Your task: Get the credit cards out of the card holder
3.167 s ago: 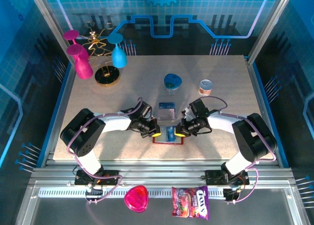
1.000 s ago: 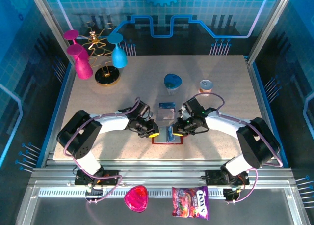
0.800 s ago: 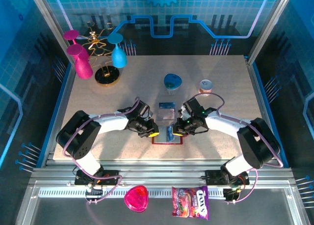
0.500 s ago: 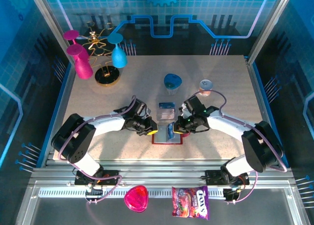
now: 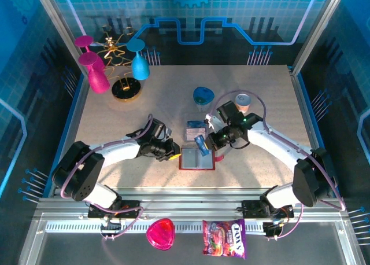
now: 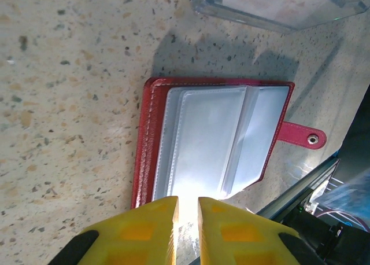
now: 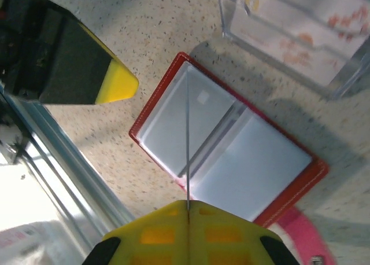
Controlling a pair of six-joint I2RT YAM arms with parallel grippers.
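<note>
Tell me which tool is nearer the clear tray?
Right. The right tool hovers by the tray's near edge; the left tool sits farther off, left of the card holder.

Stitched red leather-look card holder (image 6: 145,155), glossy pale pockets (image 6: 202,143), speckled matt table (image 6: 69,74)

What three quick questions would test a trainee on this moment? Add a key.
1. True or false: the wallet lies closed.
2. What does the right gripper hold? A: a blue card; B: a candy bag; C: a pink dish.
3. Seen from above, at which edge of the wallet is the left gripper?
Key: 1 false, it lies open; 2 A; 3 the left edge.
</note>
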